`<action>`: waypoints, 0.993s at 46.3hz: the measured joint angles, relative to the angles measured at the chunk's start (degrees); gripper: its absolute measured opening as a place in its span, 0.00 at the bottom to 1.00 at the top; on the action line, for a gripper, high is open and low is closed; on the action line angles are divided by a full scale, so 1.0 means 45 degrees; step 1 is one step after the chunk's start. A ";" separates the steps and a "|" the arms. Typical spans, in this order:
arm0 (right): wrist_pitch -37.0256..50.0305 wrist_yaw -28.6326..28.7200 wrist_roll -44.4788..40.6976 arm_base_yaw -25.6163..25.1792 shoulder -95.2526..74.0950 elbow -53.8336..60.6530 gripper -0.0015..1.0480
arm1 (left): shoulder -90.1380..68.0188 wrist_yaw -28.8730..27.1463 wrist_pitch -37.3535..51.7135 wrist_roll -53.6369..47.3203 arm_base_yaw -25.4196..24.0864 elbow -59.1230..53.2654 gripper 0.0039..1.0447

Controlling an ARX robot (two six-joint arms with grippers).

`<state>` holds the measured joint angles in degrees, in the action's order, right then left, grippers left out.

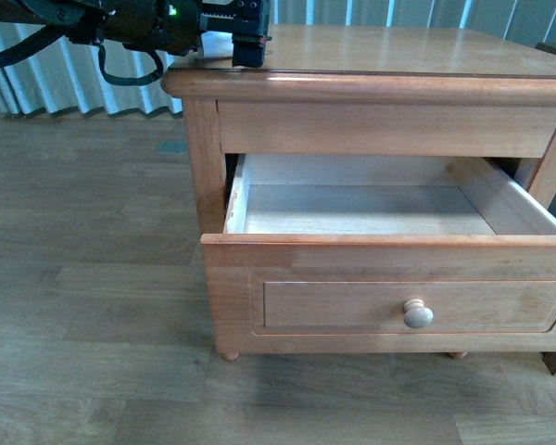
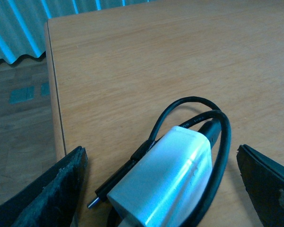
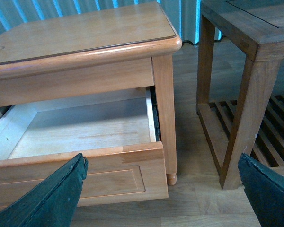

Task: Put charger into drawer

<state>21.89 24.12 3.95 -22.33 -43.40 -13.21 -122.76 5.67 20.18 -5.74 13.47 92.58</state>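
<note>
Left tool point(image 2: 161, 156) hangs wide astride the small white rectangular charger block point(image 2: 165, 184) on the light-wood worktop point(image 2: 132, 61). Light, hard, probably slick: I'd pinch its flat sides, clear of the floppy black cable point(image 2: 189, 100).

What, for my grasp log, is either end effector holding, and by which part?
Nothing is held. The left end effector is open astride the charger, which lies on the cabinet top; the right end effector is open and empty.
</note>
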 joint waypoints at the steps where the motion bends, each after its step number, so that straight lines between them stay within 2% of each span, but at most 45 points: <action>1: 0.0000 0.0000 0.0000 0.0000 0.0000 0.0000 0.92 | -0.0039 0.0005 0.0000 0.0010 0.0000 0.0049 0.94; 10: 0.0000 0.0000 0.0000 0.0000 0.0000 0.0000 0.92 | -0.0588 0.0466 0.0000 0.0699 -0.0044 0.0563 0.94; 22: 0.0000 0.0000 0.0000 0.0000 0.0000 0.0000 0.92 | -0.0709 0.0554 0.0005 0.0913 -0.0053 0.0743 0.55; 30: 0.0000 0.0000 0.0000 0.0000 0.0000 0.0000 0.92 | -0.0719 0.0563 0.0112 0.1059 -0.0053 0.0743 0.35; 37: 0.0000 0.0000 0.0000 0.0000 0.0000 0.0000 0.92 | -0.0719 0.0559 0.0306 0.1273 -0.0053 0.0685 0.31; 46: 0.0000 0.0000 0.0000 0.0000 0.0000 0.0000 0.92 | -0.0253 0.0486 0.1020 0.1787 -0.0005 -0.0204 0.30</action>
<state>21.89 24.12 3.95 -22.33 -43.40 -13.21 -123.90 7.86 24.77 2.31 13.45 91.66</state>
